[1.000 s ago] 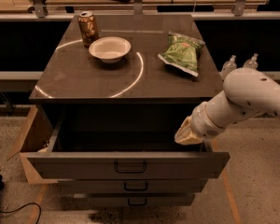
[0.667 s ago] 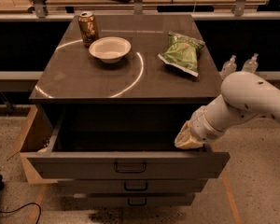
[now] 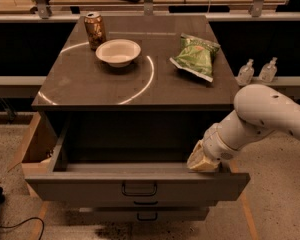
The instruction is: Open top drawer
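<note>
The top drawer (image 3: 90, 186) is pulled out wide from the dark cabinet. Its flat grey front faces me with a small black loop handle (image 3: 139, 189) at centre, and its plain dark inside shows. The gripper (image 3: 202, 160) is at the end of my white arm, which comes in from the right. It sits at the drawer's right side, just behind the top edge of the front panel. Two narrower drawer fronts (image 3: 140, 215) with like handles sit below, barely pulled out.
On the cabinet top (image 3: 70, 84) stand a soda can (image 3: 95, 30), a white bowl (image 3: 118, 52) and a green chip bag (image 3: 196, 57). Two small bottles (image 3: 256, 70) stand on a ledge at right. A cardboard box (image 3: 35, 144) is at left, a black cable (image 3: 10, 224) on the floor.
The arm has shifted slightly towards me and the gripper stays at the drawer's right front corner. The drawer stands slightly further out than before.
</note>
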Controlling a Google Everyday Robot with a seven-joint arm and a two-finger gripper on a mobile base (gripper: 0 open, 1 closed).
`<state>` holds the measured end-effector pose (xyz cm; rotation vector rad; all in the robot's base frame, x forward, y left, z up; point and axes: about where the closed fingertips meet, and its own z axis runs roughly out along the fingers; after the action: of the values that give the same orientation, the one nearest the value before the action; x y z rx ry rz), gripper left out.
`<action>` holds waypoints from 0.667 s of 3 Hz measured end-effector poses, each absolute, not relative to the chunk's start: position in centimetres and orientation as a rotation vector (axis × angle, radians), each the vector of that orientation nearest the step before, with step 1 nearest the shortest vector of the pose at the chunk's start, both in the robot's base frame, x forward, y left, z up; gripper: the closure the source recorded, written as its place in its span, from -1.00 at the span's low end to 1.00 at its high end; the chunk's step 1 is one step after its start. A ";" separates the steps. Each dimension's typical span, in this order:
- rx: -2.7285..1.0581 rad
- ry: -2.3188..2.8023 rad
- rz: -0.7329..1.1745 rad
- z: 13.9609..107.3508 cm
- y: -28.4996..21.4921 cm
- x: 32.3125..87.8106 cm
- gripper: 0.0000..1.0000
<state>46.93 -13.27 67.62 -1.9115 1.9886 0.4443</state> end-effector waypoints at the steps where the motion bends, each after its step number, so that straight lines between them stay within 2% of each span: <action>1: -1.931 2.025 0.478 67.6 -13.7 44.8 1.00; 2: -1.966 2.083 0.531 68.0 -14.6 41.2 1.00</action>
<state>41.21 -14.60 68.02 -1.9664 2.0826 0.5313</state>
